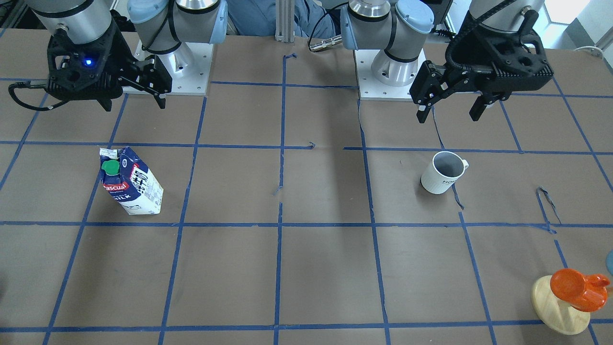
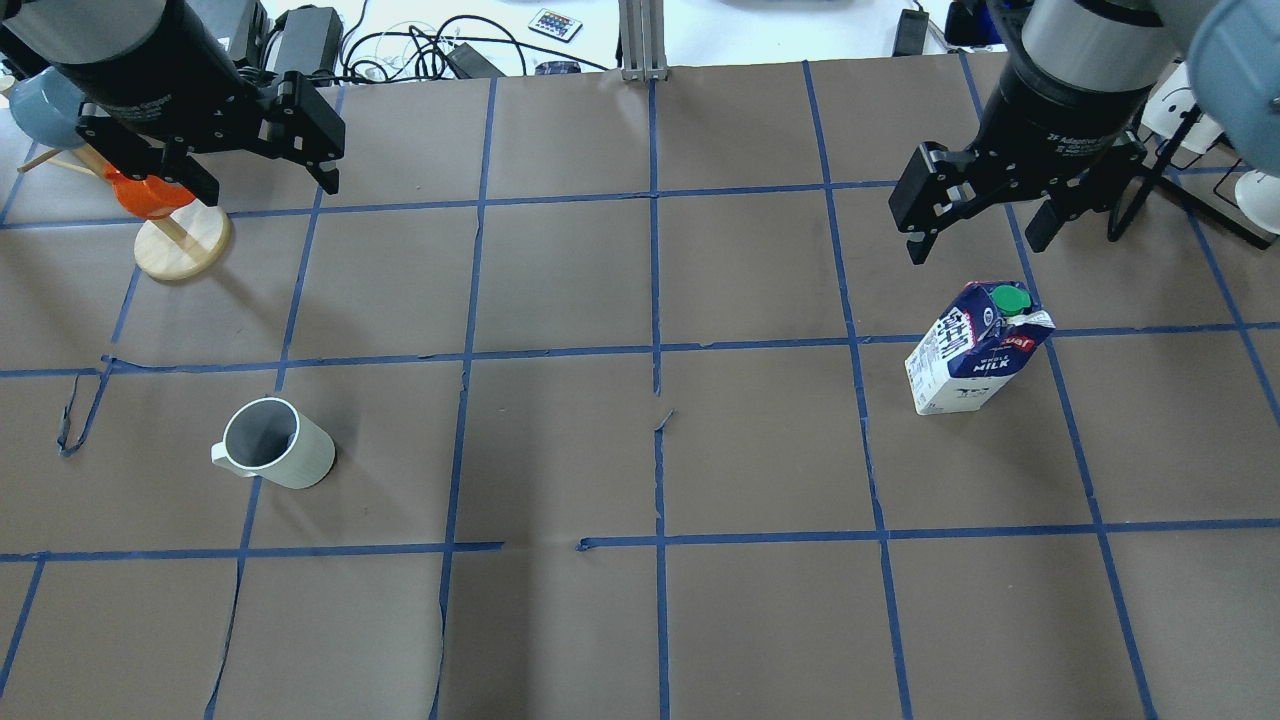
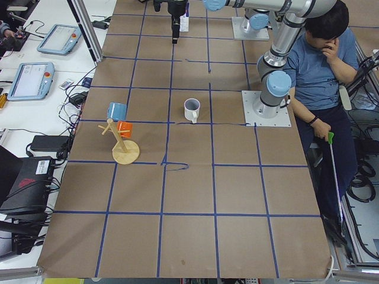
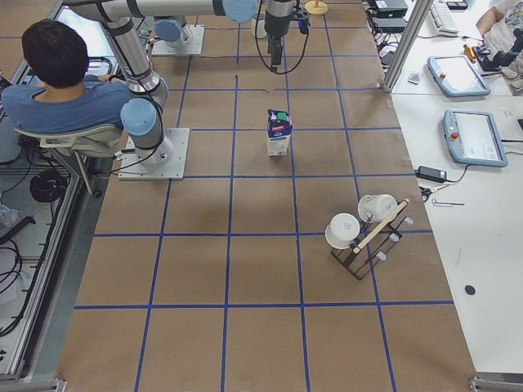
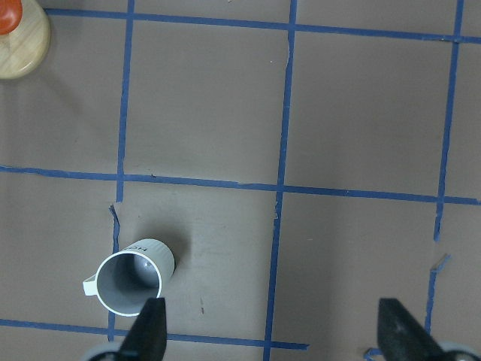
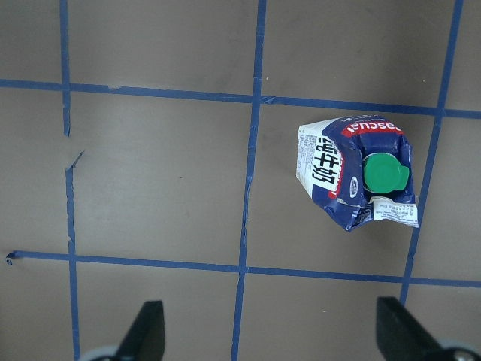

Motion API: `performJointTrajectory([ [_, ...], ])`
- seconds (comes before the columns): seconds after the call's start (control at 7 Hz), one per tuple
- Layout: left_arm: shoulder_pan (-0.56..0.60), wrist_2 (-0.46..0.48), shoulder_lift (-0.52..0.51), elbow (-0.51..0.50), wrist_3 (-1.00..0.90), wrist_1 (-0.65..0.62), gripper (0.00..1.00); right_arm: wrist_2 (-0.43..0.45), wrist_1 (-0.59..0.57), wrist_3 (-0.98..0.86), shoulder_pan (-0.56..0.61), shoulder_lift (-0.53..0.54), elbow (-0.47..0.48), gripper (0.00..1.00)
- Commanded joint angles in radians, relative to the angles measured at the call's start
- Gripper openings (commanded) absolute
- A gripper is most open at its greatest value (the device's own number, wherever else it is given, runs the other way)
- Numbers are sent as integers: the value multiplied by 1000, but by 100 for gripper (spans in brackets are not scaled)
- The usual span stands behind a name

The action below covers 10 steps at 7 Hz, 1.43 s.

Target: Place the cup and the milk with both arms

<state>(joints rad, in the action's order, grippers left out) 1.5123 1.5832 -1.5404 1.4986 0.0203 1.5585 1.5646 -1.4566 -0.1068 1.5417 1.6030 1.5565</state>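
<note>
The cup (image 2: 275, 447), a white mug with a grey inside, stands upright on the table's left half; it also shows in the front view (image 1: 443, 172) and the left wrist view (image 5: 131, 280). My left gripper (image 2: 262, 172) hangs open and empty above the table, beyond the cup; its fingertips (image 5: 146, 331) frame the bottom of the wrist view. The milk (image 2: 975, 350), a blue and white carton with a green cap, stands upright on the right half, and shows in the right wrist view (image 6: 357, 177). My right gripper (image 2: 978, 232) hangs open and empty just beyond it.
A wooden mug tree (image 2: 180, 245) with an orange mug (image 2: 145, 195) and a blue mug (image 2: 40, 100) stands at the far left. A rack with white cups (image 4: 359, 233) stands at the right end. A seated person (image 3: 320, 56) is behind the arm bases. Blue tape grids the brown table (image 2: 650, 450).
</note>
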Motion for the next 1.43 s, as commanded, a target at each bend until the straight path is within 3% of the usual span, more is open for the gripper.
performJointTrajectory([
  [0.0,0,0,2,3,6,0,100,8,1,-1,0,0,0,100],
  [1.29,-1,0,13,15,56,0,100,15,1,-7,-3,-2,0,100],
])
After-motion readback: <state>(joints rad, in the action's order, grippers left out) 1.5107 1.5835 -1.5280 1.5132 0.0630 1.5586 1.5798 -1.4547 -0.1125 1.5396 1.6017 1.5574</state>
